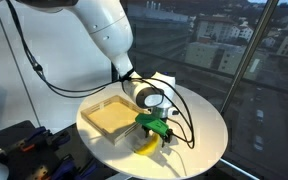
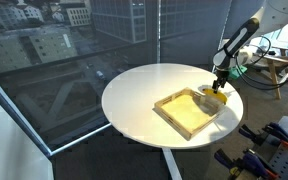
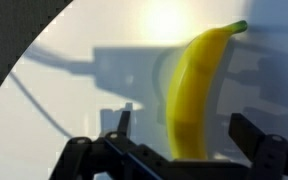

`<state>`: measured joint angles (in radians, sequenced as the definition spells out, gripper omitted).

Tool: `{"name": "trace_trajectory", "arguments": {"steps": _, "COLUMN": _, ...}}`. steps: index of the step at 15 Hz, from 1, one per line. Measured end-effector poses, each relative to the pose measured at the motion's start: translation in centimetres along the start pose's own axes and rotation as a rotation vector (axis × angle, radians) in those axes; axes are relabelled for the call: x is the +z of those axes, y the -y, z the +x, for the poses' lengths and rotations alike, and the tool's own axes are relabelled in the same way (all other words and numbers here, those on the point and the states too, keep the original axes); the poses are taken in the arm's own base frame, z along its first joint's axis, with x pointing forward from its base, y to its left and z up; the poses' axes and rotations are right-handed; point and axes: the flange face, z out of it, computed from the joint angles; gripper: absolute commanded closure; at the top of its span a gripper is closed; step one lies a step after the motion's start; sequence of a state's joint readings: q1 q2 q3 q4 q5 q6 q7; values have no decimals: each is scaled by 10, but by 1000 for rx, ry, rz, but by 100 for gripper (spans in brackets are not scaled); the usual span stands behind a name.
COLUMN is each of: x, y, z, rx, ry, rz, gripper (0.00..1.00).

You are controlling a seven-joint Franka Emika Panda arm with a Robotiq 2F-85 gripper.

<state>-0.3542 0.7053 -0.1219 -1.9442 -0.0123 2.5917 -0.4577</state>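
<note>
Arm (image 1: 102,28) comes in from the upper left in an exterior view, folds at the wrist and points the gripper (image 1: 154,124) straight down over the round table (image 1: 209,125). The gripper hangs low, just above the banana (image 1: 144,146), and the banana lies on the bare tabletop just beside the tray (image 1: 106,117), outside it, close to the table's rim. From the far side in an exterior view, the arm (image 2: 246,30) is a bulky shape dropping from the upper right, and the gripper (image 2: 221,88) sits at the tray's (image 2: 189,113) far corner. From there the banana is just under the gripper, small but easy to make out. The wrist view gives what neither of those can: the fingers (image 3: 122,125) are spread wide, one on each side, and the banana (image 3: 194,90) runs up between them from bottom centre to its green stem tip at upper right. It lies nearer the right-hand finger, and there is a gap on both sides, no contact. The gripper's shadow falls across the white surface around the fruit. That view shows no tray; the exterior views show how close it is.
</note>
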Motion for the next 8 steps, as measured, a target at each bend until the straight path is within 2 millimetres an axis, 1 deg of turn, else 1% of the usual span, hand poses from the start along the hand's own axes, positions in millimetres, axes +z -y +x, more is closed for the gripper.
{"name": "trace_trajectory", "arguments": {"steps": 8, "x": 5, "y": 1, "z": -1, "rx": -1, "ry": 6, "rz": 2, "gripper": 0}}
